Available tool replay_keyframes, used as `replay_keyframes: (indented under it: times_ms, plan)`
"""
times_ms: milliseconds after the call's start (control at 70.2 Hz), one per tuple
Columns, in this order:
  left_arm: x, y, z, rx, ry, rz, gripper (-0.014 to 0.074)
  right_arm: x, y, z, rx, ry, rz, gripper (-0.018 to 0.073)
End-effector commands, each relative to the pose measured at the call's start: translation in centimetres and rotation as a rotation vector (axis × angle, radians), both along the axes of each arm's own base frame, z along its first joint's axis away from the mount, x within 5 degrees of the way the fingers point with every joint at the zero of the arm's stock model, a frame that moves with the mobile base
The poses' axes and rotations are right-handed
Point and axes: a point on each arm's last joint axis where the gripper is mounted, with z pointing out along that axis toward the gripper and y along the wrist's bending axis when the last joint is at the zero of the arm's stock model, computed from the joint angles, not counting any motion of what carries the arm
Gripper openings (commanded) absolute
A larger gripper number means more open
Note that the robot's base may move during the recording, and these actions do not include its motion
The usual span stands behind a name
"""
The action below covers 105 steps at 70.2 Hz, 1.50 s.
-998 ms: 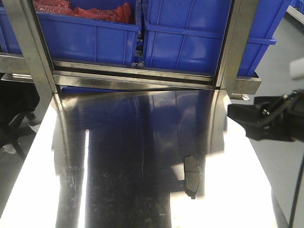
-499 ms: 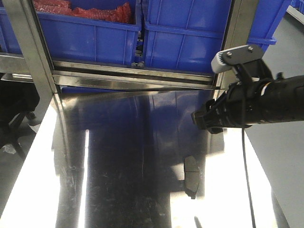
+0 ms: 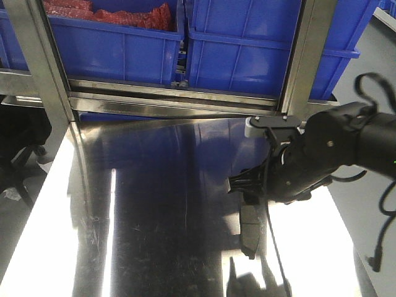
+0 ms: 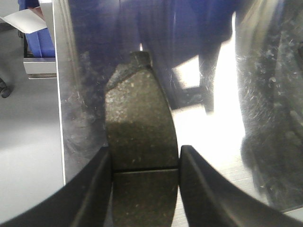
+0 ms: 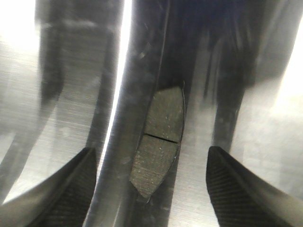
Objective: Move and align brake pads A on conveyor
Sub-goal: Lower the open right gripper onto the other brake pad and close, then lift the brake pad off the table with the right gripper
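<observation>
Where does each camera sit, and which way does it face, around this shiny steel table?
Front view: on the robot, facing forward and down at the shiny steel table and blue plastic bins; the right gripper hangs over a dark grey oblong brake pad.
Left wrist view: on the left gripper, looking along black fingers closed on a second grey pad.
Right wrist view: looking down between open fingers at the brake pad.
Shared: front and right wrist views show that pad.

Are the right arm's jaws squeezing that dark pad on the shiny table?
No, on the right gripper the jaws stand wide apart, with bare steel table showing on both sides of the brake pad.
</observation>
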Motion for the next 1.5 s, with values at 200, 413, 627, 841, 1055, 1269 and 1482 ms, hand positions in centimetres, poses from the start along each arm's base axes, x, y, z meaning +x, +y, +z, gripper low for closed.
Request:
replay_keyframes:
  times_ms: [200, 413, 627, 841, 1055, 1269, 1482]
  plan:
    - [0.4, -0.2, 1.4, -0.035, -0.089, -0.011, -0.0008, 1.7, 1.1, -0.4, 0.042, 0.069, -0.087, 0.0501]
    - [0.4, -0.2, 1.4, -0.035, -0.089, -0.011, -0.0008, 2.7, 1.9, -1.2, -0.004, 0.164, -0.124, 0.0503]
    - [0.4, -0.2, 1.4, -0.035, -0.089, -0.011, -0.0008, 3.3, 3.2, -2.4, -0.065, 0.175, -0.117, 0.0503]
    - [0.4, -0.2, 1.4, -0.035, -0.089, -0.011, -0.0008, 3.5, 2.7, -3.2, -0.125, 0.196, -0.158, 0.0502]
    - [0.4, -0.2, 1.4, -0.035, -0.089, -0.011, -0.0008, 3.5, 2.7, -3.2, -0.124, 0.193, -0.175, 0.0502]
    - [0.4, -0.2, 1.4, -0.035, -0.089, -0.011, -0.0008, 3.7, 2.8, -3.3, -0.112, 0.179, -0.179, 0.0502]
    - [0.4, -0.2, 1.4, -0.035, -0.089, -0.011, -0.0008, 3.7, 2.8, -4.4, -0.137, 0.222, -0.182, 0.0502]
